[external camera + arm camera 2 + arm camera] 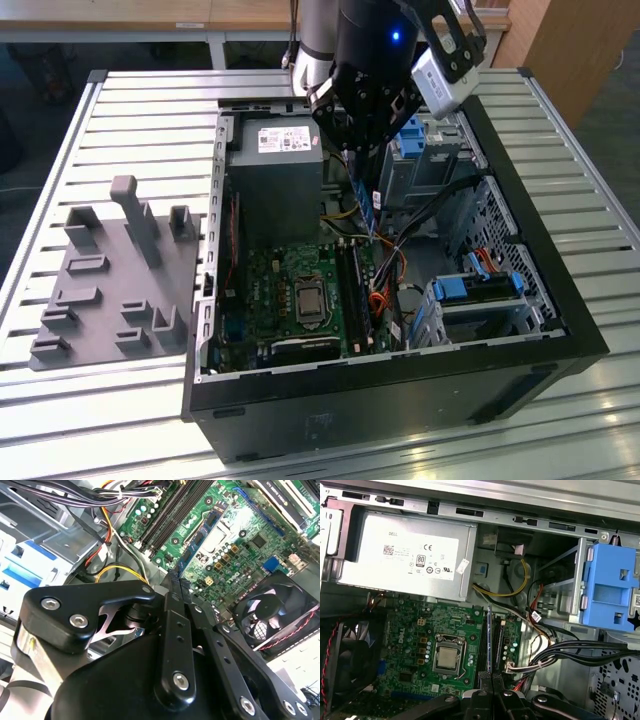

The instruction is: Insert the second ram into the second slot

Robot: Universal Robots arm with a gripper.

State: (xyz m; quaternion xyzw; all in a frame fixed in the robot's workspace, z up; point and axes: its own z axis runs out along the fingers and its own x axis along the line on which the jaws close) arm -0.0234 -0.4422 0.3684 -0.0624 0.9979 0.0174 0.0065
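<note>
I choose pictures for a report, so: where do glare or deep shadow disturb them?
Exterior view: glare on the table slats. First wrist view: the fan lies in shadow. Second wrist view: the gripper, holding the second ram, looks dark.

From my remote station this looks to me like a robotics lab or an assembly workshop. The bench [130, 100] is made of long metal slats. On it lie an open computer case [400, 400] and a grey holder plate [110, 300] with moulded stands. A robot arm [365, 50] hangs above the case. Behind the bench stand wooden desks [150, 12].
</note>
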